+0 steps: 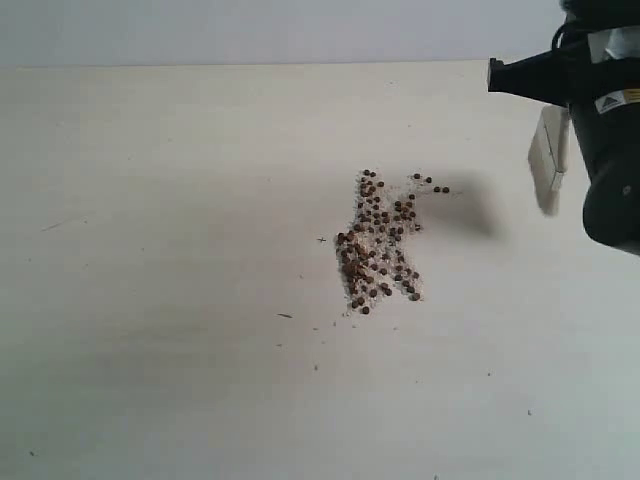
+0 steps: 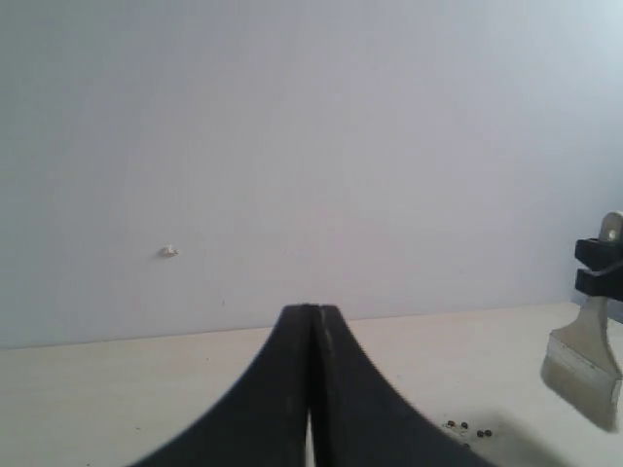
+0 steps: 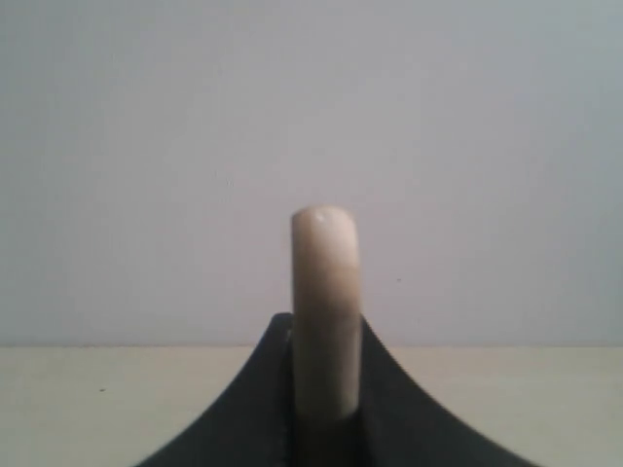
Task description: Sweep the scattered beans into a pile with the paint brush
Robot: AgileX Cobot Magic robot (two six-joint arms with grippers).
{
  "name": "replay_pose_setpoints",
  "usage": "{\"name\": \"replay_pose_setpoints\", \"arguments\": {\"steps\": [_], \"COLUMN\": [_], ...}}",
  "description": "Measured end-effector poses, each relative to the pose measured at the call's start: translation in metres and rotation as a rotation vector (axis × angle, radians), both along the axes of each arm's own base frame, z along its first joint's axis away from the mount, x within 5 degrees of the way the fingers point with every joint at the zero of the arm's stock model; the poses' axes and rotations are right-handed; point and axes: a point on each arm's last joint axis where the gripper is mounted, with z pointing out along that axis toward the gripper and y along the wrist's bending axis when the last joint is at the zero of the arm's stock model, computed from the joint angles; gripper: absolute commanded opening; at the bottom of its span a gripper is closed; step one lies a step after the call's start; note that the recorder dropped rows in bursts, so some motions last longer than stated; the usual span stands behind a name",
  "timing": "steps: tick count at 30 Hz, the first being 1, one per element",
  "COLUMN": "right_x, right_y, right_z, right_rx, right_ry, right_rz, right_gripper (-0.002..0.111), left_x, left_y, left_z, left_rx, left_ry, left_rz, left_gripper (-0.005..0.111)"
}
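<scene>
The right pincer is closed partway, its 2 black jaws clamped on the cream handle of the wide flat paint brush, which has pale bristles and a silver metal band. The brush hangs bristles-down at the upper right of the exterior frame, apparently clear of the pale cream counter. The left pincer is fully closed on nothing.

The tiny round dark reddish-brown beans, mixed with whitish grit, lie just right of the frame's centre in a loose upright patch. It is denser toward its lower left, and about 4 stragglers sit apart at its upper right.

The step in hand looks like another gathering stroke. To do it well:
- Set the bristles down on the right, beyond the stragglers, not on them.
- Press only until the tips bend slightly.
- Draw slowly left toward the dense part, since round beans roll away from a fast push.
- Keep the brush's broad face square to the stroke so none slip past its edges.
</scene>
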Motion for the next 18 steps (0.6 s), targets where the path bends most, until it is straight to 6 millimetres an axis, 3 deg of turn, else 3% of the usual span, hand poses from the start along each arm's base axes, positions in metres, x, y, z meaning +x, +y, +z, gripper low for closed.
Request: {"name": "replay_pose_setpoints", "arguments": {"steps": [4, 10, 18], "right_x": [0.027, 0.044, 0.052], "right_y": [0.003, 0.016, 0.033], "right_z": [-0.022, -0.044, -0.046], "right_rx": [-0.039, 0.013, 0.221], "right_ry": [0.063, 0.094, 0.110], "right_rz": [0.030, 0.114, 0.249], "right_gripper": [0.000, 0.000, 0.000], "left_x": [0.000, 0.000, 0.000], "left_y": [0.000, 0.000, 0.000], "left_z": [0.000, 0.000, 0.000], "left_rx": [0.000, 0.000, 0.000], "left_ry": [0.000, 0.000, 0.000], "left_rz": [0.000, 0.000, 0.000], "left_gripper": [0.000, 0.000, 0.000]}}
